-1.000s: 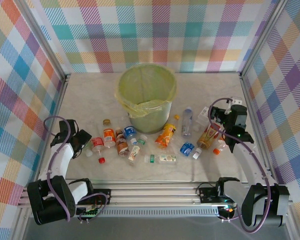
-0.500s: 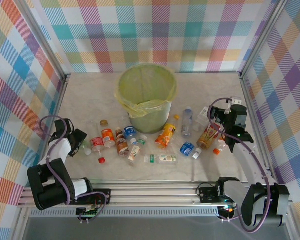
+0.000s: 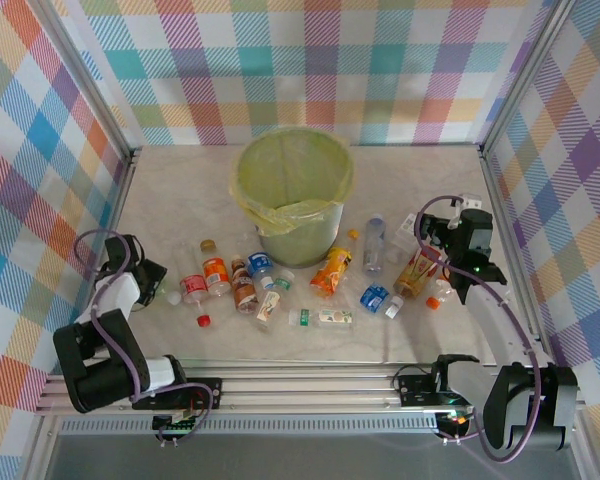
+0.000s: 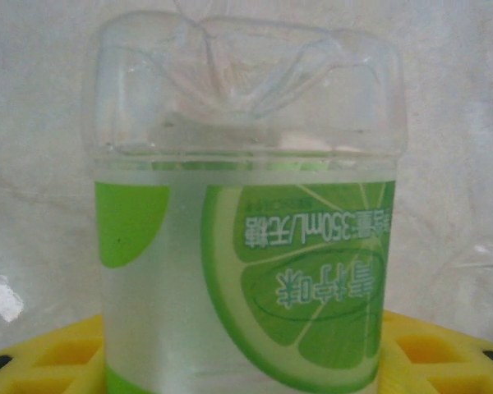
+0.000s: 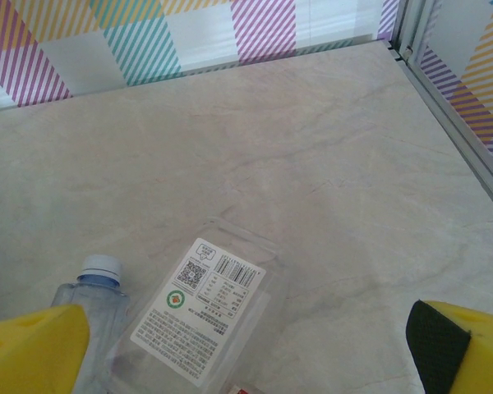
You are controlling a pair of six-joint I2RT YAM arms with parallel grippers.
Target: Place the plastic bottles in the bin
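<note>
Bottles of crushed plastic [image 3: 243, 290], clear, orange and brown, lie scattered on the pale marbled table [image 3: 180, 195]. All of them are outside the round translucent bin lined with a yellow-green bag [image 3: 298, 240], which stands upright just behind them. At the left end of the scatter the left gripper [image 3: 152, 281] sits low over the table, just beside a small red-labelled bottle [image 3: 194, 289]. Its wrist camera shows yellow fingers [image 4: 41, 361] on either side of a clear bottle with a lime-green label [image 4: 246, 246]. This bottle's crumpled base points away from the lens and its print reads upside down. The jaws look clamped on it, though the fingertips themselves are hidden. On the right side the right gripper [image 3: 432, 242] hangs above the table near an orange-brown bottle with a red label [image 3: 416, 272]. Its yellow fingers [image 5: 33, 349] stand wide apart with nothing between them. Ahead of them lie a flattened clear bottle with a white printed label [image 5: 214, 308] and, touching it on the left, a clear bottle with a pale blue cap [image 5: 99, 279]. An orange bottle [image 3: 331, 270] rests near the foot of the bin.
</note>
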